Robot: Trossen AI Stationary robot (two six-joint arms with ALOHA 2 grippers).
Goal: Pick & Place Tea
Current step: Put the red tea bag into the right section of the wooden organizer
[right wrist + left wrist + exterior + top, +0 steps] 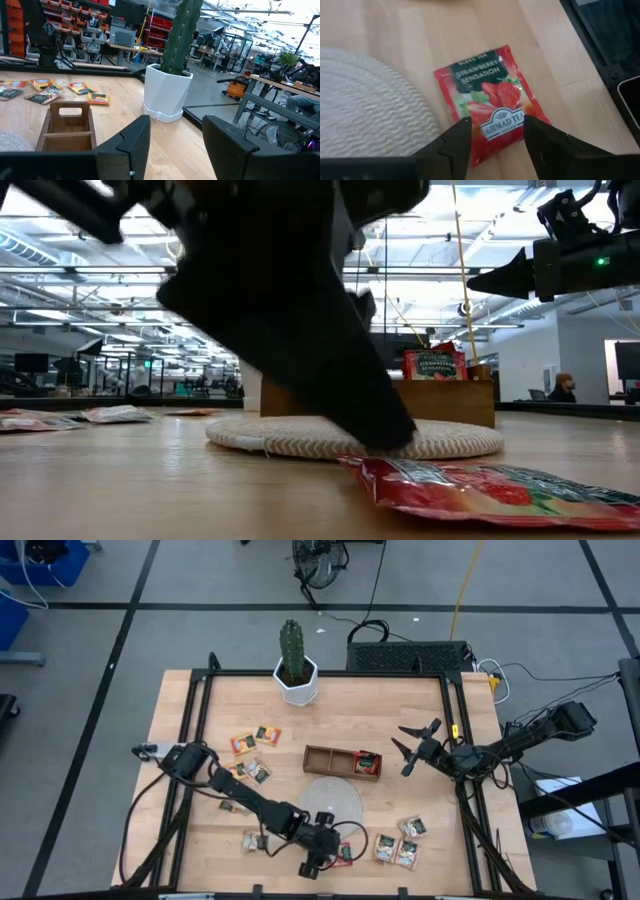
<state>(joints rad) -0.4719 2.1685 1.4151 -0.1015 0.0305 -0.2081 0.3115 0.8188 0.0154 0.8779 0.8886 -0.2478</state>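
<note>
Pale wood planks form the table point(200, 840) in the high view. The landmark is the round woven disc point(331, 802) near the front edge. The left gripper point(322, 850) hangs over the red strawberry sachet point(344, 853), which lies flat just beside the disc on its front side. The right gripper point(412, 748) waits well apart, past the brown wooden tray point(342, 762) behind the disc, so the left arm is plainly nearer. More sachets point(400, 842) lie scattered on both sides of the disc. A cactus in a white pot point(296, 666) stands far behind it.

In the low view, the disc point(350, 438) shows as a low ribbed coil of cord. The glossy, slightly crinkled red sachet point(480, 486) lies in front of it, with the left arm's dark bulk right above. A red sachet point(434, 365) stands upright in the tray behind.

In the left wrist view, the left gripper point(495, 132) has its fingers parted, holding nothing, straddling the near end of the sachet point(487, 100). The wrapper is a shiny square set at a slant, just beside the disc's point(365, 110) rough weave. I judge a straight descent would bracket it.

In the right wrist view, the right gripper point(172, 132) also stands spread and empty, facing the angular, matt white pot point(166, 92) and the tray point(70, 127).
</note>
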